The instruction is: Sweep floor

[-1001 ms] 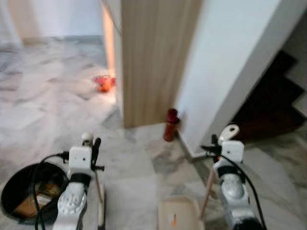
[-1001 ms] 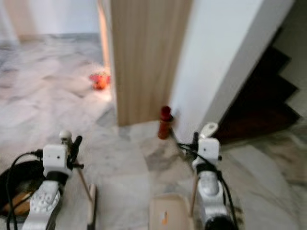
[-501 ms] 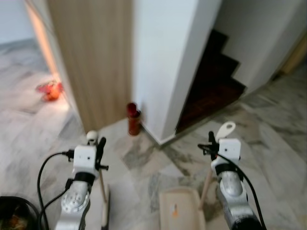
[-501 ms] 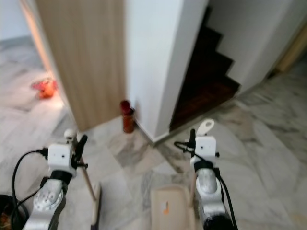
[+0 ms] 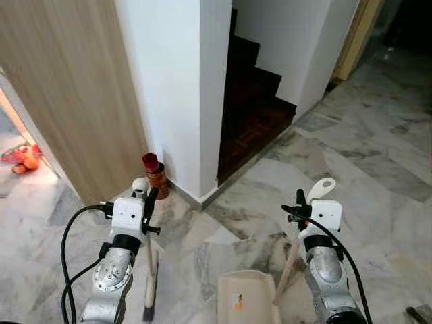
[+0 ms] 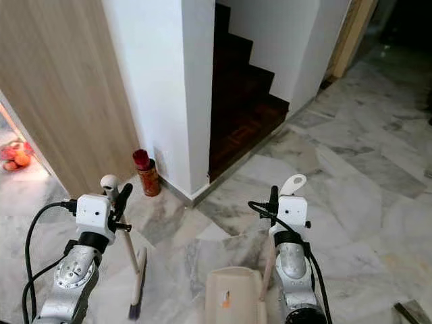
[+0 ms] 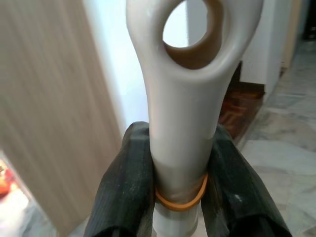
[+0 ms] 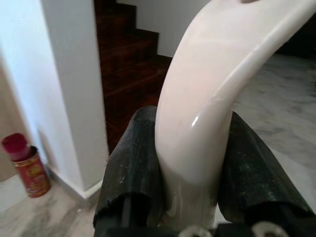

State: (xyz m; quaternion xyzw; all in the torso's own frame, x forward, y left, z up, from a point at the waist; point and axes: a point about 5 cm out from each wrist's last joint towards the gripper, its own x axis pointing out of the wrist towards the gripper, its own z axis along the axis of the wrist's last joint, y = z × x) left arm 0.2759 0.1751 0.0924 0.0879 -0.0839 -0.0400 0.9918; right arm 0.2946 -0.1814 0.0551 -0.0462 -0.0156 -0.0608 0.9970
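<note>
In the eye views the camera had turned right since the earlier pictures: the black bin was gone, dark wooden stairs [image 5: 253, 101] at 12 o'clock. In the left wrist view, the left gripper [image 7: 178, 182] clamped the cream broom handle [image 7: 187, 98] between its fingers. In the right wrist view, the right gripper [image 8: 192, 168] gripped the cream dustpan handle [image 8: 207, 94] likewise.

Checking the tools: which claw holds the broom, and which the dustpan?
The left claw holds the broom; the right claw grips the dustpan handle.

A red-capped can [image 5: 155, 176] stands against the white wall [image 5: 175, 88] beside dark stairs [image 5: 253, 101].
</note>
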